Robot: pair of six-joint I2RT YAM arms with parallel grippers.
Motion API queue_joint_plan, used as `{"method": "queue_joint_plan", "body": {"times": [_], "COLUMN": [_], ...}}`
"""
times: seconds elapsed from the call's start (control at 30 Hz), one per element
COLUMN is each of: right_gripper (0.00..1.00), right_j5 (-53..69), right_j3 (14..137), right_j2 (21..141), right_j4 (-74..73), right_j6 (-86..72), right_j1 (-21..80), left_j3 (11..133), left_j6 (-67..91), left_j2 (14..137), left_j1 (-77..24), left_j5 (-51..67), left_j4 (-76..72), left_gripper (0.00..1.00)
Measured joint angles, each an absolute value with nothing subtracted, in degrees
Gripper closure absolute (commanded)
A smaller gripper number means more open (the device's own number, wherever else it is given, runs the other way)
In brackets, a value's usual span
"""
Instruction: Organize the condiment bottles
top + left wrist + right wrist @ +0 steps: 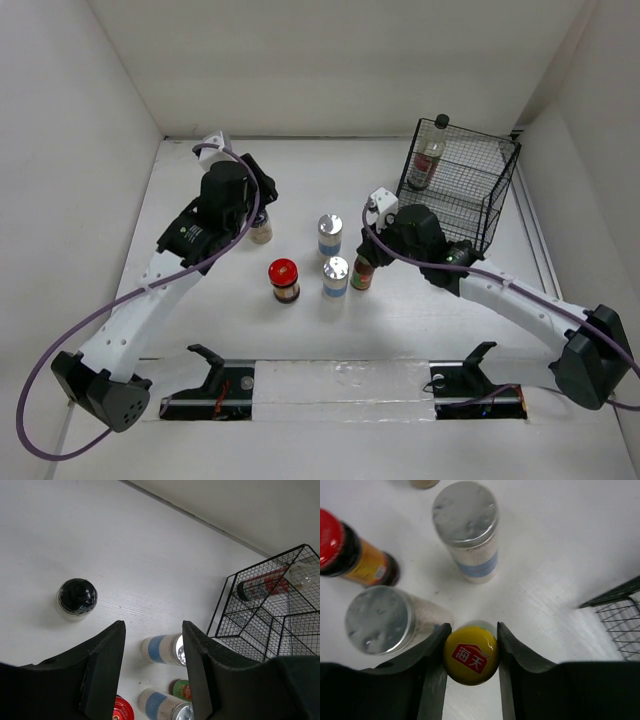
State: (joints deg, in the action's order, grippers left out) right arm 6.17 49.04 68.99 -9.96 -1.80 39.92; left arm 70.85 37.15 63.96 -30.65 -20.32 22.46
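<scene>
right gripper (472,630) jaws look closed on the yellow cap (471,656) of the small sauce bottle (361,276), upright on the table (560,540) just beside a silver-lidded shaker (379,620). probably glass: light, slick, breakable, so hold at the cap. left gripper (153,627) half open, empty.

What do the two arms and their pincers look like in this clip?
The left arm and right arm have white links, black joints and wrists, and a purple cable each. The left pincer and right pincer have two matte black tapered fingers.
</scene>
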Motion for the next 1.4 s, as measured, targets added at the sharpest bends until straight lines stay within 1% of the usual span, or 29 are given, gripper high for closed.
{"method": "queue_joint_plan", "body": {"times": [0.07,0.1,0.13,0.2,0.27,0.4,0.5,0.53,0.57,0.67,0.73,0.9,1.07,1.2,1.3,1.4], "right_gripper": [0.73,0.83,0.88,0.93,0.95,0.96,0.98,0.98,0.99,0.99,0.98,0.96,0.96,0.96,0.96,0.96], "right_j5": [4.95,4.8,4.54,4.05,3.36,1.58,0.67,-0.49,-0.86,-2.81,-4.05,-4.78,-4.34,-3.01,-2.9,-2.83], "right_j3": [48.77,48.64,48.64,48.66,48.93,55.07,66.13,73.82,75.85,89.71,94.78,101.56,102.69,103.88,108.62,110.98], "right_j2": [69.04,69.04,69.01,68.9,68.23,66.0,65.76,66.39,66.48,68.31,68.77,73.43,82.48,89.38,93.41,94.11], "right_j4": [-8.62,-8.36,-8.32,-8.38,-9.58,-17.93,-24.08,-26.3,-26.46,-28.03,-27.27,-28.23,-29.23,-31.24,-31.81,-31.75], "right_j6": [-2.2,-2.39,-2.46,-2.61,-2.85,-2.59,-2.33,-1.85,-1.72,-0.71,0.03,0.93,1.93,2.2,3.29,3.92], "right_j1": [40.07,40.07,40.23,40.36,40.36,39.48,36.88,35.14,34.65,29.78,25.82,15.07,7.11,2.5,0.36,-0.89], "left_j3": [70.85,70.85,70.85,70.85,70.85,71.09,71.18,71.18,71.18,71.18,71.18,71.18,69.95,68.97,68.9,68.29], "left_j6": [37.21,37.19,37.19,37.1,36.88,36.38,36.05,35.97,35.86,35.4,35.22,34.72,34.79,34.81,34.81,34.81], "left_j2": [63.53,63.44,63.44,63.55,63.72,64.47,64.95,64.97,65.01,65.01,65.01,65.01,64.62,64.14,63.59,62.41], "left_j1": [-30.65,-30.65,-30.65,-30.65,-30.65,-30.65,-30.65,-30.65,-30.65,-30.65,-30.65,-30.83,-31.59,-31.81,-31.81,-31.81], "left_j5": [-20.34,-20.34,-20.34,-20.29,-20.25,-19.81,-19.49,-19.46,-19.44,-19.35,-19.07,-18.2,-16.86,-16.21,-16.19,-16.19], "left_j4": [22.17,21.89,21.65,21.12,20.45,19.22,18.55,18.39,18.2,17.76,17.76,17.76,17.3,17.78,17.78,17.72], "left_gripper": [0.55,0.55,0.55,0.55,0.55,0.55,0.55,0.55,0.55,0.55,0.55,0.55,0.55,0.55,0.55,0.55]}}
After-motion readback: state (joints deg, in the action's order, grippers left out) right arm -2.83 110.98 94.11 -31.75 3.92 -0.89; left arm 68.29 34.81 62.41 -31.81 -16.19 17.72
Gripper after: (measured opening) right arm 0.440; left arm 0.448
